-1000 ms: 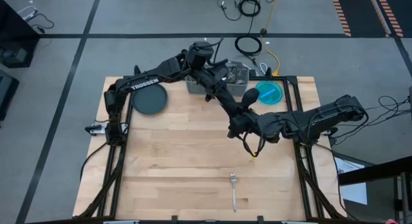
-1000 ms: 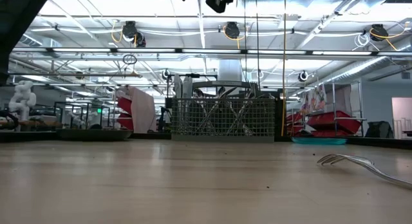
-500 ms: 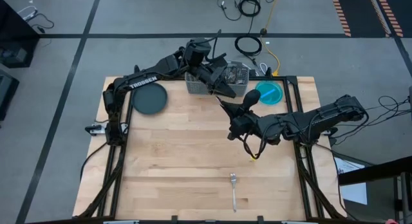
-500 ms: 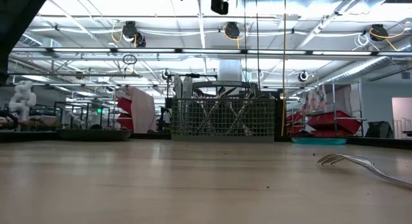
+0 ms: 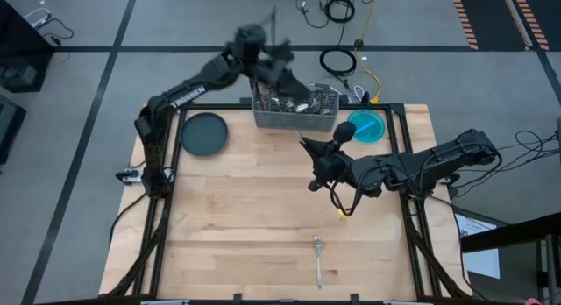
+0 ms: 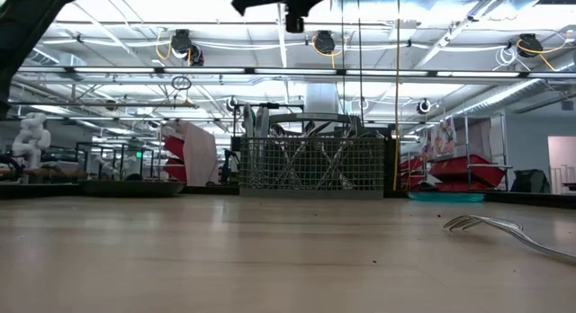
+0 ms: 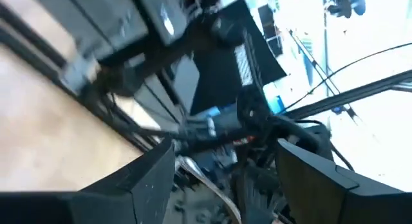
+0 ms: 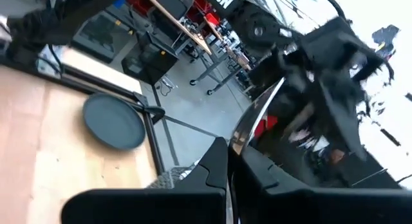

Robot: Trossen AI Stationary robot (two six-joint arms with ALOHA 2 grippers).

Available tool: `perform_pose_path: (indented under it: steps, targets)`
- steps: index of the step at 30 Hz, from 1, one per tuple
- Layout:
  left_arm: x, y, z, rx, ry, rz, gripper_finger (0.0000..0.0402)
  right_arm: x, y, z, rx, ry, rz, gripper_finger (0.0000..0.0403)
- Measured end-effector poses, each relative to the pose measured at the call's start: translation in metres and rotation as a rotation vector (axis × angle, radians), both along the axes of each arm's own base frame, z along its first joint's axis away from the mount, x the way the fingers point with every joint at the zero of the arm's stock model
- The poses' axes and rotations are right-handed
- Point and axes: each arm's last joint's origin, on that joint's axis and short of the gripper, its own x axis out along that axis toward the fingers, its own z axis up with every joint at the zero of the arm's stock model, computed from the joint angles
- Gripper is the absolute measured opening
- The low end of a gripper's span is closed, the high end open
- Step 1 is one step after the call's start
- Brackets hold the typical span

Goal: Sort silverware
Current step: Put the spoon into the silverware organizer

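My right gripper (image 5: 309,152) hovers above the table's middle, shut on a slim shiny piece of silverware (image 8: 254,118); which kind it is I cannot tell. My left gripper (image 5: 287,75) hangs open and high over the far side of the grey wire-mesh caddy (image 5: 294,108), with nothing between its fingers (image 7: 151,179). The caddy holds several pieces of silverware standing in it. A fork (image 5: 318,257) lies flat on the table near the front edge, and the low view shows its tines (image 6: 463,223). My right gripper pinches the silverware piece between its two shut fingers (image 8: 212,163), which lie level and point toward the table's far left. The part next to the fingertips (image 8: 237,143) is slim. The rest sticks out past the fingertips, lifted clear of the table.
A dark round plate (image 5: 203,132) sits at the far left and a blue dish (image 5: 366,127) at the far right, next to the caddy. Cables lie on the floor beyond the far edge. Bare wood spreads between the arms and the fork.
My left gripper has opened and let go of the silverware piece that both grippers held. It has then swung up and away toward the far edge, past the caddy, rolling as it went. My right gripper has kept its place and keeps the piece.
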Motion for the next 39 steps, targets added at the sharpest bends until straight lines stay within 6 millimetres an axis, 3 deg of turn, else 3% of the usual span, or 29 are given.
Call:
perform_pose_path:
  steps: [4,8,14,18,20,23,26,30,35,39]
  targets:
    - [-0.043,0.026,0.027,0.165,-0.127,0.058,0.0255,0.003,-0.011,0.000,0.062,-0.047,-0.032,0.0000]
    - [-0.094,0.029,0.062,0.368,-0.247,0.119,0.0247,0.008,-0.035,0.001,0.151,-0.101,-0.009,0.0000]
    - [-0.160,-0.008,0.099,0.652,-0.327,0.136,0.0242,0.014,-0.082,0.000,0.223,-0.254,-0.001,0.0000]
    - [-0.201,-0.046,0.113,0.861,-0.322,0.180,0.0242,0.007,-0.117,-0.015,0.210,-0.605,0.140,0.0000]
    - [-0.213,-0.061,0.115,0.949,-0.299,0.205,0.0242,-0.004,-0.135,-0.036,0.219,-0.796,0.138,0.0000]
    - [-0.222,-0.078,0.107,1.004,-0.255,0.189,0.0241,-0.021,-0.158,-0.076,0.278,-1.019,0.117,0.0000]
    - [-0.225,-0.087,0.088,1.029,-0.215,0.130,0.0241,-0.023,-0.173,-0.102,0.320,-1.123,0.115,0.0000]
    - [-0.223,-0.092,0.054,1.042,-0.178,0.084,0.0241,0.007,-0.190,-0.120,0.365,-1.095,0.101,0.0000]
    - [-0.217,-0.088,-0.002,0.965,-0.119,0.070,0.0241,0.053,-0.212,-0.123,0.354,-1.056,0.300,0.0000]
    - [-0.219,-0.092,-0.034,0.937,-0.154,0.112,0.0241,0.067,-0.243,-0.139,0.444,-1.079,0.423,0.0000]
